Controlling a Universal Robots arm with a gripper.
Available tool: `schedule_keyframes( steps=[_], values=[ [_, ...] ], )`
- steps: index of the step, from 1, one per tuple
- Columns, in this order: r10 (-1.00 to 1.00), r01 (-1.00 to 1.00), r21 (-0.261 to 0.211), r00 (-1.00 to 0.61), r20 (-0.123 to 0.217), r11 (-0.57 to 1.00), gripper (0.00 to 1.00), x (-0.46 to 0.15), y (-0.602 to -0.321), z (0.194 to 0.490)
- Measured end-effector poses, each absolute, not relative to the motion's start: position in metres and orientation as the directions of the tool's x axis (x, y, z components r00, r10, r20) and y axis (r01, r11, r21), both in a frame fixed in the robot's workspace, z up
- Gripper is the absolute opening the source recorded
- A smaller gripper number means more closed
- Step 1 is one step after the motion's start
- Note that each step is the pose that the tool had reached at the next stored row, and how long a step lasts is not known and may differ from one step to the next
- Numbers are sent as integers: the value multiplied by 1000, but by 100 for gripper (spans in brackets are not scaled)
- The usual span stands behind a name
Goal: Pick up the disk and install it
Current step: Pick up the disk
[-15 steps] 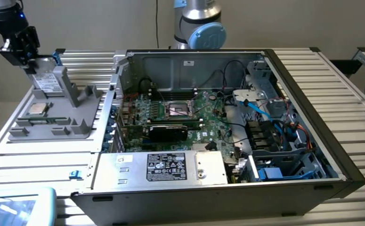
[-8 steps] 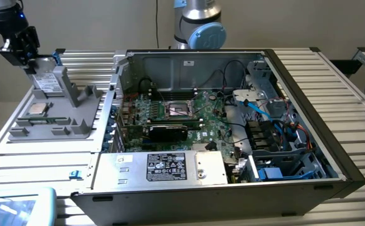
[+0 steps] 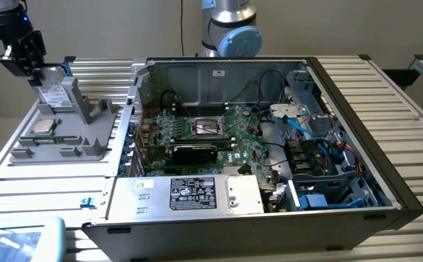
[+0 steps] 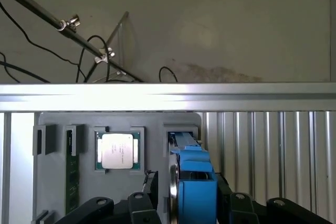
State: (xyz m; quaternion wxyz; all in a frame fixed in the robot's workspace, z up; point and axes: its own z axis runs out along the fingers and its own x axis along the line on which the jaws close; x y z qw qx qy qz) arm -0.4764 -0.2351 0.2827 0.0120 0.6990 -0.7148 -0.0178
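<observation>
The disk (image 3: 55, 94) stands on edge in a slot of the grey holder (image 3: 87, 143) at the exterior view's left. Its white label faces outward and a blue tab shows at its top. My gripper (image 3: 35, 75) hangs at the disk's upper end. In the wrist view the disk's blue frame (image 4: 195, 182) and its silver edge sit between my black fingers (image 4: 151, 190). My gripper (image 4: 186, 195) straddles the disk, and a narrow gap shows on one side, so it reads as open.
A square silver processor chip (image 4: 117, 150) and a green memory stick (image 4: 72, 174) lie in the holder beside the disk. The open computer case (image 3: 357, 158) holds the motherboard (image 3: 204, 128), a grey box with a black label (image 3: 189, 194), cables and a blue-trimmed bay (image 3: 317, 201). The table (image 3: 43, 191) is slatted aluminium.
</observation>
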Motion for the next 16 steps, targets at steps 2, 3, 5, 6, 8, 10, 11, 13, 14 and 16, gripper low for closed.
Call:
schedule_keyframes(
  steps=[2,3,5,6,8,10,11,13,14,16],
  values=[
    [-1000,-999,43,-21,-8,20,52,-476,-235,283],
    [-1000,-999,43,-20,-8,19,52,-476,-235,283],
    [-1000,-999,44,-20,-8,19,52,-476,-235,283],
    [-1000,-999,44,-20,-8,19,52,-476,-235,283],
    [-1000,-999,45,-19,-6,19,52,-476,-235,283],
    [-1000,-999,45,-20,-2,19,52,-476,-234,283],
    [-1000,-999,45,-20,-1,20,52,-476,-234,283],
    [-1000,-999,45,-20,2,20,52,-476,-233,282],
    [-1000,-999,45,-20,3,20,52,-476,-232,282],
    [-1000,-999,45,-19,3,20,52,-476,-232,282]
  ],
)
